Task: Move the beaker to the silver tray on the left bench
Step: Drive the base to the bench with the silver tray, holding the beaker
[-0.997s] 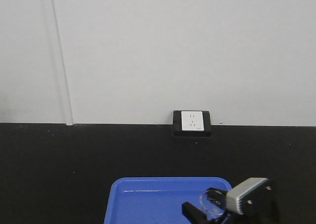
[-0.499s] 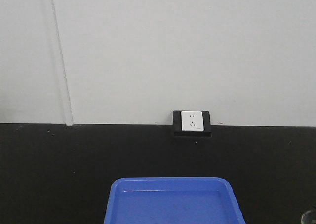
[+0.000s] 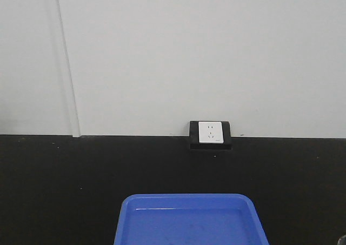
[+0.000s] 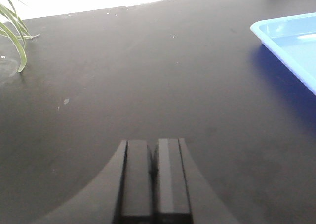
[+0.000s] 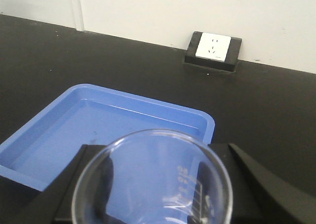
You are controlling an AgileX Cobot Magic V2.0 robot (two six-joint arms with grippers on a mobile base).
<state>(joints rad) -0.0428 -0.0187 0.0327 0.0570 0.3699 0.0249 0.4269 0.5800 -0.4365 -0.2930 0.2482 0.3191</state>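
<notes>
Worktop [image 3: 81, 169]: black, carries blue tray [image 3: 189, 218]. Right hand [image 5: 154, 194], over the tray's right corner a second ago, has left the front view. It is clamped on beaker [image 5: 195, 184], now right of the tray. Left hand [image 4: 154, 169], left of the tray: fingers together, idle. Silver tray unseen. Judged: carry under way.

Grips the clear glass beaker [image 5: 148, 157] between the black fingers of the right gripper [image 5: 155, 194], rim toward the lens. Looks past it onto a blue plastic tray [image 5: 59, 130], black benchtop [image 5: 269, 103] and white socket [image 5: 213, 46].
</notes>
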